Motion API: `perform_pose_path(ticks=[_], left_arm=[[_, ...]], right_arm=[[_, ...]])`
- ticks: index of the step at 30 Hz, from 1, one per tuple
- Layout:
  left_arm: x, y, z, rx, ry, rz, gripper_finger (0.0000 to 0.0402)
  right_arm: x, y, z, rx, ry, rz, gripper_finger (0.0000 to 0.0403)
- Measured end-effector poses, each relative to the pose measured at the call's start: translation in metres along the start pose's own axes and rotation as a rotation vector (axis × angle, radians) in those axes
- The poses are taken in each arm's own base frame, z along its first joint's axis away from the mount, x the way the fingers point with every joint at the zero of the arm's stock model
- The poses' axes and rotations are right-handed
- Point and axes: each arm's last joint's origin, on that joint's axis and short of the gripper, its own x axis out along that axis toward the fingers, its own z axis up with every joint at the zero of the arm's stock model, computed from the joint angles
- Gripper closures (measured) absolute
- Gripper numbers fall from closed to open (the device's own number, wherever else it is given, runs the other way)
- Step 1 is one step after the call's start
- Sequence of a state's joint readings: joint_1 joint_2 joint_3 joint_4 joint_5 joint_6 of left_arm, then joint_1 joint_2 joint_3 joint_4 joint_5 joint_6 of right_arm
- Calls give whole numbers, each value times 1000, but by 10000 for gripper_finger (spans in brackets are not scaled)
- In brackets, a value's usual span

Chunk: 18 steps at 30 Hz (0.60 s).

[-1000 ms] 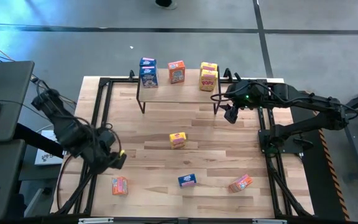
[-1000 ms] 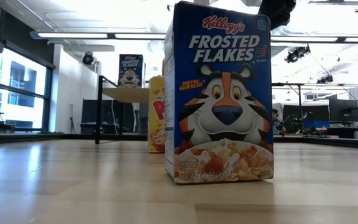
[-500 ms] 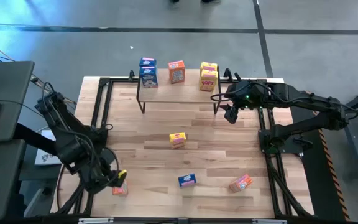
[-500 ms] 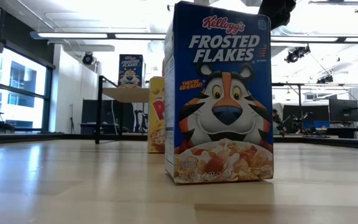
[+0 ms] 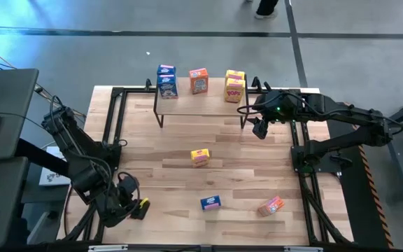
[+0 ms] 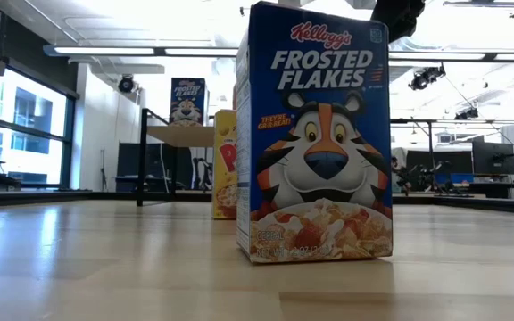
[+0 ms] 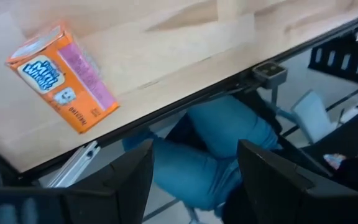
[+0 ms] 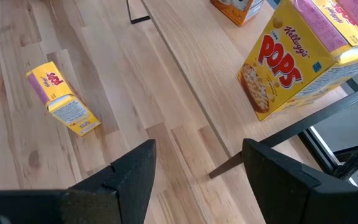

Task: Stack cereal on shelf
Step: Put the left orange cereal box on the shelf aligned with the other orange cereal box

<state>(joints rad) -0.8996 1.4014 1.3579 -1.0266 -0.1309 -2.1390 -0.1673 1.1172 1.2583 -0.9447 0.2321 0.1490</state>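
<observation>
The shelf (image 5: 201, 103) stands at the table's far edge. It carries two blue cereal boxes (image 5: 166, 81) one behind the other, an orange one (image 5: 199, 80) and two yellow ones (image 5: 234, 86) one behind the other. A yellow box (image 5: 200, 157) lies mid-table. A blue box (image 5: 210, 203) stands upright near the front, with an orange-red box (image 5: 271, 206) to its right. My left gripper (image 5: 133, 207) hangs open over the near left corner. It hides another orange box in the high view, but that box (image 7: 61, 78) shows standing upright in the left wrist view. My right gripper (image 5: 261, 127) hovers open beside the shelf's right end.
A black metal frame (image 5: 110, 119) runs around the tabletop. In the low view the blue box (image 6: 315, 134) fills the foreground, with the yellow box (image 6: 226, 165) and the shelf (image 6: 181, 134) behind it. A person's legs in blue trousers (image 7: 216, 155) show beyond the table's edge.
My left gripper has swung toward the table's near edge and sunk a little. It has tipped further downward and now sits over the orange box at the near left corner, covering it from above. No box has moved.
</observation>
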Motion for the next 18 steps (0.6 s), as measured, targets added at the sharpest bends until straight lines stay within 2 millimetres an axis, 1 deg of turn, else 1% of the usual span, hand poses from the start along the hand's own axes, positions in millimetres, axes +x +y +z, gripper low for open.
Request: perform_pose_path(ticks=[4,13,18], left_arm=[[1,0,0,-39,-27,-11,181],[8,4,-3,-136,-49,38,181],[12,6,-2,-136,-71,76,181]], right_arm=[[0,0,0,0,0,0,171],[0,0,0,0,0,0,171],[0,0,0,0,0,0,171]])
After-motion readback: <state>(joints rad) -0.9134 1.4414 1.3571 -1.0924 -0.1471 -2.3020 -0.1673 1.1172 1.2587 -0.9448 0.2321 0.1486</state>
